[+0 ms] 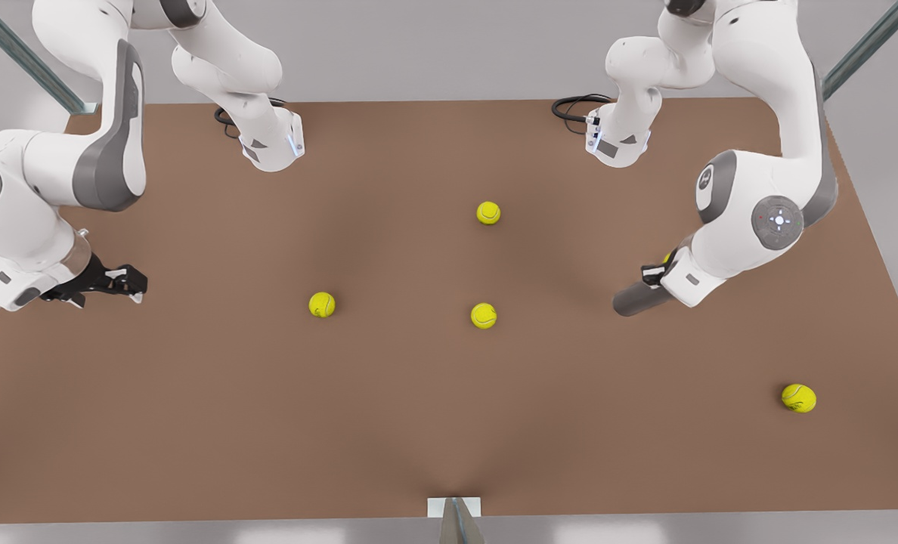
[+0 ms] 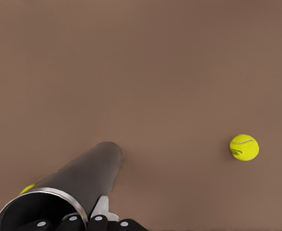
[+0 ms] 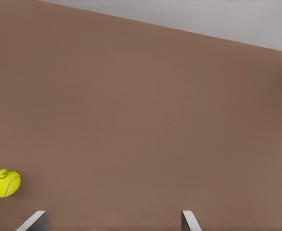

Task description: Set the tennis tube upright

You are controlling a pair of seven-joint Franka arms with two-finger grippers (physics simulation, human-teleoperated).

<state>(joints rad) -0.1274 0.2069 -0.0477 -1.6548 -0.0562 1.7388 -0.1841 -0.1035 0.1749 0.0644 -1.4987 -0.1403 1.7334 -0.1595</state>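
Two grippers: left gripper (image 1: 651, 273) fingers (image 2: 101, 208) clamp the tennis tube (image 1: 634, 300), right gripper (image 1: 133, 285) fingers (image 3: 35, 220) wide above the table (image 1: 388, 408)

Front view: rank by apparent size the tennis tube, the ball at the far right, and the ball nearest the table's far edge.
1. Tennis tube, though the arm hides part of it.
2. Right ball; nearer the camera, so probably not truly bigger.
3. Far ball.
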